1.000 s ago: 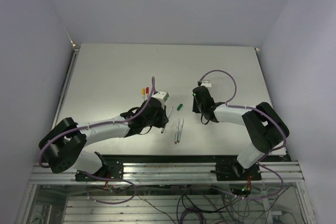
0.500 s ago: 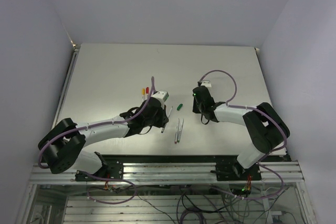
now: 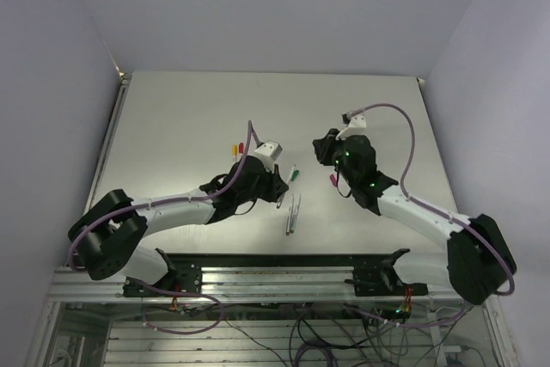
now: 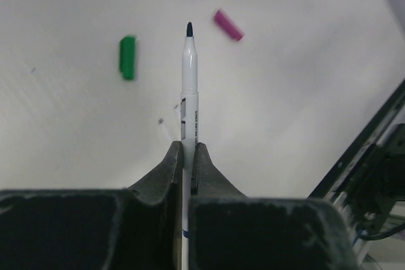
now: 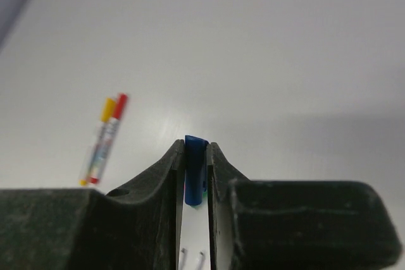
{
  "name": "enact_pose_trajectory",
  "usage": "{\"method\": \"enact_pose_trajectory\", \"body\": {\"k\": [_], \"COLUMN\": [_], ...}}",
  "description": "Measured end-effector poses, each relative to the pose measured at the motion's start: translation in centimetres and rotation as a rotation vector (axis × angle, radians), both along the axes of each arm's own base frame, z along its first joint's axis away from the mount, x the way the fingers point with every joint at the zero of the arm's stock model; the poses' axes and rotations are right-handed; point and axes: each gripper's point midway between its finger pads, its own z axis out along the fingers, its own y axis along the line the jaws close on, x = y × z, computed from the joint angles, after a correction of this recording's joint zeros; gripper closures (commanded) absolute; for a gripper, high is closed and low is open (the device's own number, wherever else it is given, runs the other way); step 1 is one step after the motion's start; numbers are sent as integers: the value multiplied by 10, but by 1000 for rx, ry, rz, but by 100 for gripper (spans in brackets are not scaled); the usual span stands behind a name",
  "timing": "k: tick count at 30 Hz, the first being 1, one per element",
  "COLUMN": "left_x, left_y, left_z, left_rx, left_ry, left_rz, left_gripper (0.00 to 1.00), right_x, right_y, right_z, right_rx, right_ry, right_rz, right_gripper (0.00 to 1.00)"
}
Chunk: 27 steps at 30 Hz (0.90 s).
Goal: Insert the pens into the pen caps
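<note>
1. Two loose pens (image 3: pixel 292 212) lie side by side on the worktop (image 3: pixel 189 118). They are nearest the arm bases, between the two arms. Neither tool touches them.
2. The left tool (image 4: pixel 186 150) has its jaws pinched down to barrel width and is clamped on a pen (image 4: pixel 190 86). The grip is low on the barrel. The rest of the pen sticks straight out past the fingertips, with its dark blue tip bare. It looks raised off the worktop, not resting on it.
3. A green cap (image 4: pixel 128 57) lies flat on the worktop, left of that pen tip in the left wrist view and not touching it. A purple cap (image 4: pixel 228 24) lies flat to the right of the tip, slightly further out and also apart from it.
4. The right tool (image 5: pixel 195 147) is almost fully closed, gripping a blue cap (image 5: pixel 195 175) between its fingers. The cap's top end is just proud of the fingertips, and it is held above the worktop. The two tools are near each other but not in contact.
5. Furthest out are a yellow-capped pen (image 5: pixel 98 140) and a red-capped pen (image 5: pixel 109 136). They lie parallel and right against each other on the worktop, beyond the left tool.
</note>
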Motion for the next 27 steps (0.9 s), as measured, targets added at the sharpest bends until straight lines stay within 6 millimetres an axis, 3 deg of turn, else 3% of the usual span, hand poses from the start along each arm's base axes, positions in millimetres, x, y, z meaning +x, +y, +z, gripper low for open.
{"method": "enact_pose_trajectory", "body": {"k": [5,11,22,27], "left_x": [6,8,8,5], "left_y": [-23,-46,-56,-57], "left_z": [25,50,65,66], "left_rx": [-126,-258,-336,-339], "left_ry": [-70,-134,-164,-162], "left_rz": [-54,-111,-144,-159], "left_gripper": [93,93,93,93], "right_x": [-12,-31,-44,-41], "right_y": [0,-8,-15,-12], "right_z": [41,64,106,109], "right_rx": [114,240,430,449], "right_ry": [-167,-310,-487,-507], "right_rz": [37,46,41,46], "right_gripper": [100,100,100,100]}}
